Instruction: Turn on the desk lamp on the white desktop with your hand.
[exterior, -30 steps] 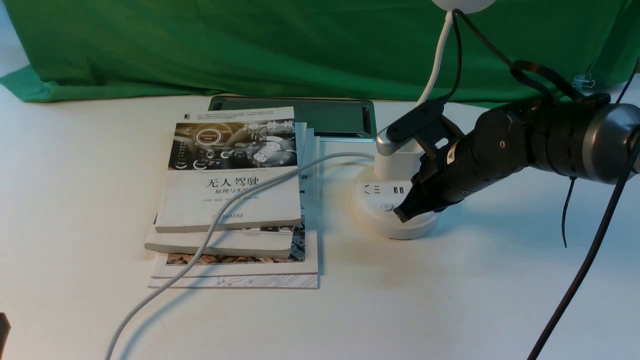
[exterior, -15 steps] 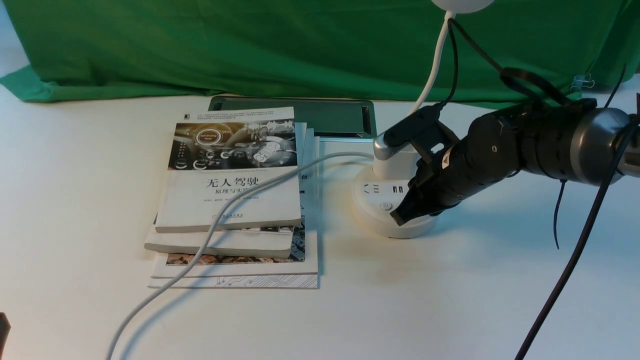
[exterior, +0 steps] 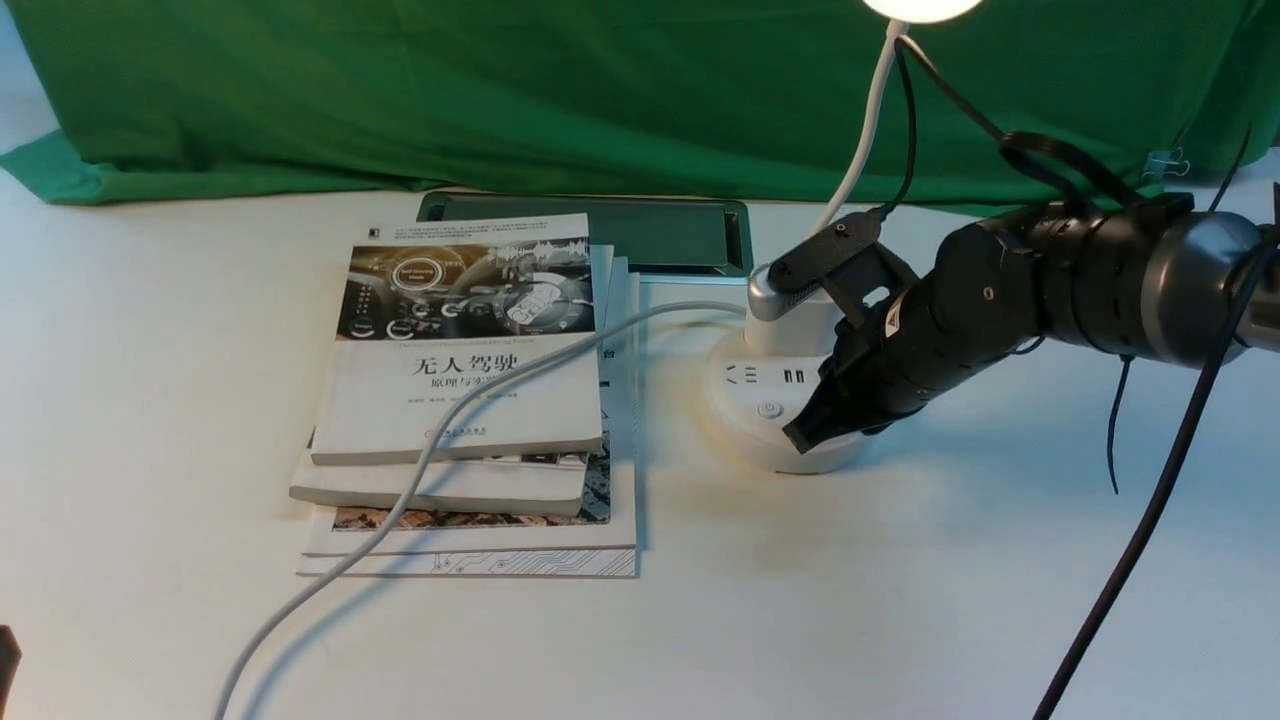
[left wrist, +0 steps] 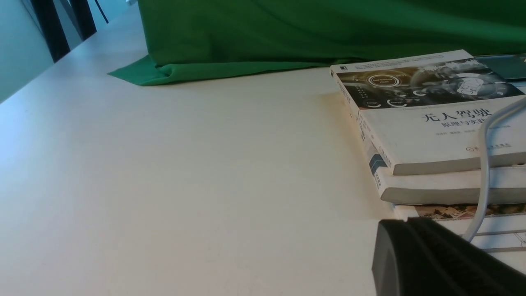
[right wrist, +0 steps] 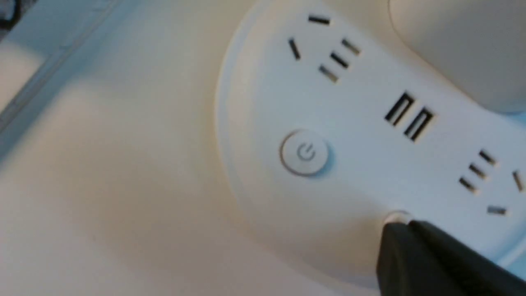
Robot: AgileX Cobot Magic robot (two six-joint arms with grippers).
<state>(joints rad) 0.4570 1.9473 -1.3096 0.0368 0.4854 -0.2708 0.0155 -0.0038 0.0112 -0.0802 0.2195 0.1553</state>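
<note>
The white desktop is bare and matte. A green cloth hangs along its far edge and spills onto the far-left corner. In the left wrist view, dark uprights stand beyond that corner.

The desk lamp stands right of centre, towards the far edge, and its lamp head glows brightly. The right gripper reaches in from the right edge, its fingers seemingly closed to a single point with nothing between them. The tip rests on the near rim of the base, over a round button just beside the power button.

A stack of books lies left of the lamp, and a grey-white cable runs across it to the near edge.

Only a dark part of the left gripper shows, and it is closed on nothing.
</note>
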